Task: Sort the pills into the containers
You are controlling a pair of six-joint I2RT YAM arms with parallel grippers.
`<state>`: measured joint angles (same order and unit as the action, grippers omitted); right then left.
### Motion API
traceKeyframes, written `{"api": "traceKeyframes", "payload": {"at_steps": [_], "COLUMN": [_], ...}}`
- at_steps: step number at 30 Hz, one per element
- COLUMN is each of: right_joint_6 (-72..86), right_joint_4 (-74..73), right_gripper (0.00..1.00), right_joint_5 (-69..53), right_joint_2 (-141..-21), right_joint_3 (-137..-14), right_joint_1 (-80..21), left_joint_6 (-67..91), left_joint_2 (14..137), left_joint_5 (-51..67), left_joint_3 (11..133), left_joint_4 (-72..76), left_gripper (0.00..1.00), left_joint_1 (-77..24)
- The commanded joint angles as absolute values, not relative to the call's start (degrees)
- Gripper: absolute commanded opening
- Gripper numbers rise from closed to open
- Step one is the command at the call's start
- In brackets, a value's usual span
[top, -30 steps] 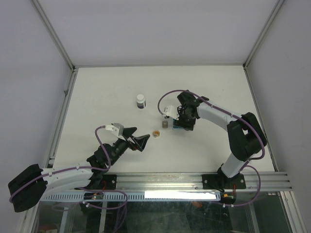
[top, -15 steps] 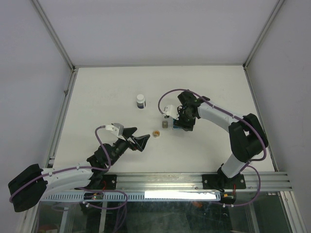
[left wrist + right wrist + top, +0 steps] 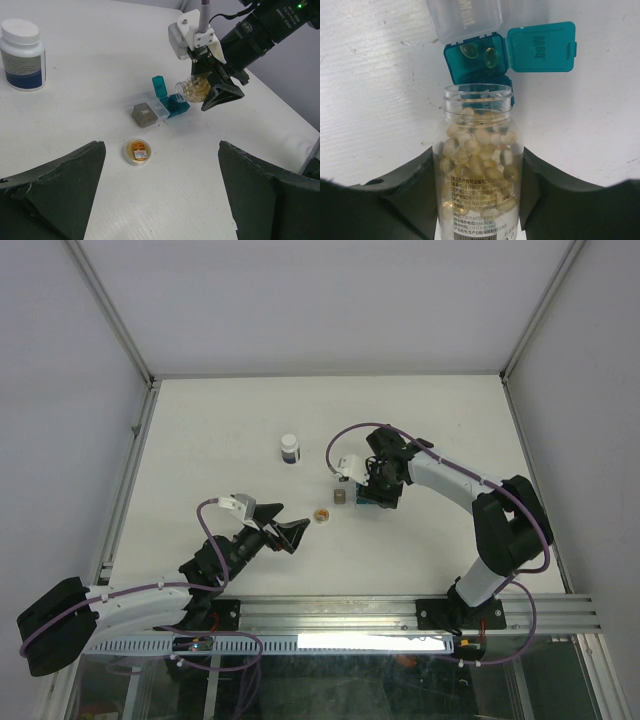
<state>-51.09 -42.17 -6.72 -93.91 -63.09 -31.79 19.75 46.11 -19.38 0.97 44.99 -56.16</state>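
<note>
My right gripper (image 3: 477, 186) is shut on a clear, uncapped bottle (image 3: 478, 150) full of yellow softgel pills. The bottle is tipped, with its mouth just over the teal-blue box (image 3: 476, 62). The box's lid (image 3: 540, 40) is flipped open and two pills (image 3: 490, 56) lie inside. A translucent white compartment (image 3: 464, 20) adjoins the box. The grey cube-like box (image 3: 144, 114) sits shut just left of the teal box (image 3: 175, 106). My left gripper (image 3: 160, 200) is open and empty, low over the table short of these things.
The bottle's yellow cap (image 3: 137, 151) lies on the table near the grey box. A white pill bottle with a dark label (image 3: 22, 54) stands at the far left, also seen from above (image 3: 289, 449). Walls enclose the white table (image 3: 200, 440).
Almost nothing has changed. My right gripper holds the tipped bottle in the same spot over the teal box. The left arm has not moved.
</note>
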Motion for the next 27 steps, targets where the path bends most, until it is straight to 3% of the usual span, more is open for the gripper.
{"api": "traceKeyframes", "payload": {"at_steps": [1, 4, 7, 9, 11, 14, 16, 18, 20, 27], "right_joint_6": [-50.4, -50.9, -49.6, -50.6, -49.6, -50.4, -49.5, -50.8, -49.4, -50.5], "right_joint_4": [-41.4, -37.0, -43.3, -36.8, -42.7, -38.3, -42.4, -35.9, -42.9, -35.7], "right_gripper": [0.00, 0.00, 0.00, 0.00, 0.00, 0.00, 0.00, 0.00, 0.00, 0.00], "right_joint_5": [-5.5, -5.1, -8.7, -4.2, -8.2, -3.8, -8.8, -3.6, -7.7, -3.9], "right_joint_2": [-92.4, -91.0, -93.3, -91.3, -92.3, -91.8, -91.9, -90.5, -92.7, -90.9], "right_joint_3": [-65.2, -61.8, -65.8, -61.6, -65.4, -61.9, -64.3, -60.3, -64.9, -60.7], "right_joint_1": [-31.9, -31.8, -31.7, -31.8, -31.8, -32.1, -32.0, -32.1, -32.0, -32.1], "left_joint_6": [19.4, 19.5, 19.4, 19.4, 19.4, 19.2, 19.3, 19.4, 19.5, 19.7], "left_joint_2": [46.2, 46.6, 46.4, 46.2, 46.1, 46.4, 46.7, 47.0, 46.9, 46.3], "left_joint_5": [-18.5, -18.3, -18.0, -18.3, -18.3, -18.3, -18.0, -18.0, -17.8, -17.8], "left_joint_3": [0.5, 0.8, 0.9, 0.7, 0.7, 0.7, 1.0, 0.7, 0.9, 0.7], "left_joint_4": [48.1, 48.0, 47.3, 47.7, 47.6, 48.1, 47.5, 48.3, 47.8, 47.4], "left_gripper": [0.99, 0.99, 0.99, 0.99, 0.99, 0.99, 0.99, 0.99, 0.99, 0.99], "left_joint_1": [-55.9, -55.9, -55.9, -55.8, -55.9, -55.8, -55.8, -55.8, -55.8, -55.8]}}
